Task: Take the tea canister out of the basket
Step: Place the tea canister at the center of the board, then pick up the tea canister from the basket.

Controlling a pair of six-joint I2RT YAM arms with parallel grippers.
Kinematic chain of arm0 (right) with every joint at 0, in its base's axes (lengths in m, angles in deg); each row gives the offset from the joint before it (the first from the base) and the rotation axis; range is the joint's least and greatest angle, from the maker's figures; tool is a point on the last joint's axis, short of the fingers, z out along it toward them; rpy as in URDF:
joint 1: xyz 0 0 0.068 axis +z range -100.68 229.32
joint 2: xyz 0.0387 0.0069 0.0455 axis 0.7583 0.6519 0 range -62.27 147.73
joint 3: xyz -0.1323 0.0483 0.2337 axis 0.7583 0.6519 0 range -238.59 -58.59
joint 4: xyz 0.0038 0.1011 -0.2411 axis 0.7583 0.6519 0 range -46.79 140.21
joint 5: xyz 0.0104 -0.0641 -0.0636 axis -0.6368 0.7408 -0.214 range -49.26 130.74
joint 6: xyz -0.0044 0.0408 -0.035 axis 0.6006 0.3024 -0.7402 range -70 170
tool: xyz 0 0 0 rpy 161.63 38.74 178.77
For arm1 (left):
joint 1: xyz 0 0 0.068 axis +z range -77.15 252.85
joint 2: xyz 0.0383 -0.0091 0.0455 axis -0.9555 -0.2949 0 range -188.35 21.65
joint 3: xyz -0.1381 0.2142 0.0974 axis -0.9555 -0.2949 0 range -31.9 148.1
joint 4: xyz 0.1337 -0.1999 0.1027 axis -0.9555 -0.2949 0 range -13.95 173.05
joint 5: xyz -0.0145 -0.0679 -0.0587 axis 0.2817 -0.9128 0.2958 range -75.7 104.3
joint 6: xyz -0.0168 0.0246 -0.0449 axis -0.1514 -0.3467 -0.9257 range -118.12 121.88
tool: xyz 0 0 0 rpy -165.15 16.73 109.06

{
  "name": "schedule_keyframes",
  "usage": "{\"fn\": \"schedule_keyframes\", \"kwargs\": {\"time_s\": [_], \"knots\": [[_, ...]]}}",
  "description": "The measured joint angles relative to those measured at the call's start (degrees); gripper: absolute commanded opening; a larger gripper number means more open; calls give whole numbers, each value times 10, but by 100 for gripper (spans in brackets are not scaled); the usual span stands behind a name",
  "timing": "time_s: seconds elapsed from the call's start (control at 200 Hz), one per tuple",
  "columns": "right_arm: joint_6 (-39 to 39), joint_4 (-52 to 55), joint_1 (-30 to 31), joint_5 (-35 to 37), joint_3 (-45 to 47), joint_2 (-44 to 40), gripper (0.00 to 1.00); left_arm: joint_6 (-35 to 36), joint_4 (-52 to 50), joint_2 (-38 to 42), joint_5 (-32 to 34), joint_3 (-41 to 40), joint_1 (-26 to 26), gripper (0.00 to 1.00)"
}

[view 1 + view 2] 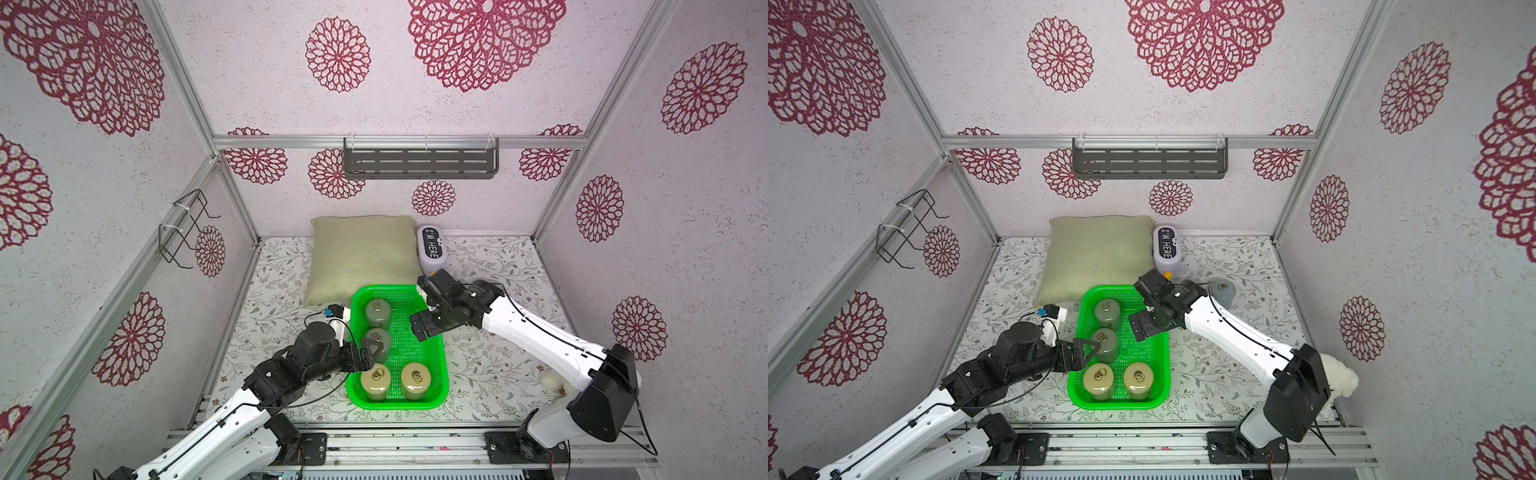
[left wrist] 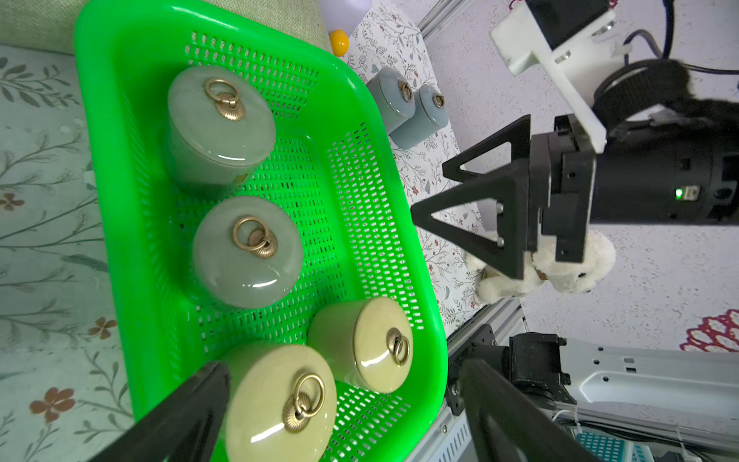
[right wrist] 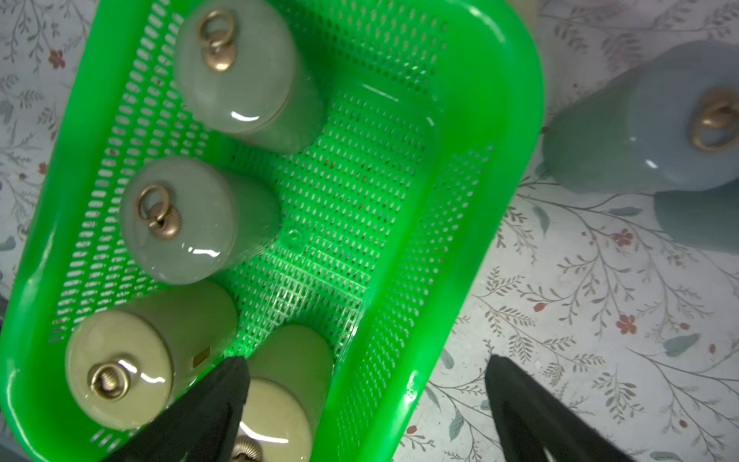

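Observation:
The green basket (image 1: 395, 405) (image 1: 1121, 405) (image 2: 116, 200) (image 3: 500, 180) stands on the floral table and holds several lidded tea canisters with brass ring knobs. Two grey-green ones (image 1: 377, 311) (image 1: 384, 345) are at its far left. Two cream ones (image 1: 376, 380) (image 1: 414, 379) are at its near end. My left gripper (image 1: 371, 353) (image 2: 344, 408) hangs open over the basket's left rim, and the near-left cream canister (image 2: 280, 404) shows between its fingers without touching them. My right gripper (image 1: 419, 326) (image 3: 368, 408) is open above the basket's right rim, empty.
Two blue-grey canisters (image 2: 390, 100) (image 2: 430, 116) stand on the table right of the basket, behind the right arm. Behind the basket are an olive pillow (image 1: 361, 253) and a white "I'M HERE" box (image 1: 432, 249). A plush toy (image 1: 1343, 378) is near the right arm's base. A grey shelf (image 1: 419, 162) and a wire rack (image 1: 187, 228) hang on the walls.

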Motion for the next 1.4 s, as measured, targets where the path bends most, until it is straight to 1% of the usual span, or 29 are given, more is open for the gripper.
{"fn": "schedule_keyframes", "kwargs": {"time_s": [0.27, 0.435, 0.625, 0.821, 1.266, 1.401], "knots": [[24, 9, 90, -10, 26, 0, 99, -3, -36, 9, -9, 0, 0, 97], [40, 12, 122, -14, 66, 0, 99, -4, -45, 19, -9, 0, 0, 97], [56, 5, 145, -25, 96, 0, 99, -4, -52, 21, -8, 3, 0, 97], [64, -11, 162, -27, 107, 7, 99, -4, -54, 21, -8, 7, 0, 97], [62, -45, 163, -22, 111, 68, 99, -4, -59, 41, -6, 7, 0, 97], [59, -55, 163, -23, 114, 82, 95, -4, -59, 41, -6, 7, 0, 97]]}}
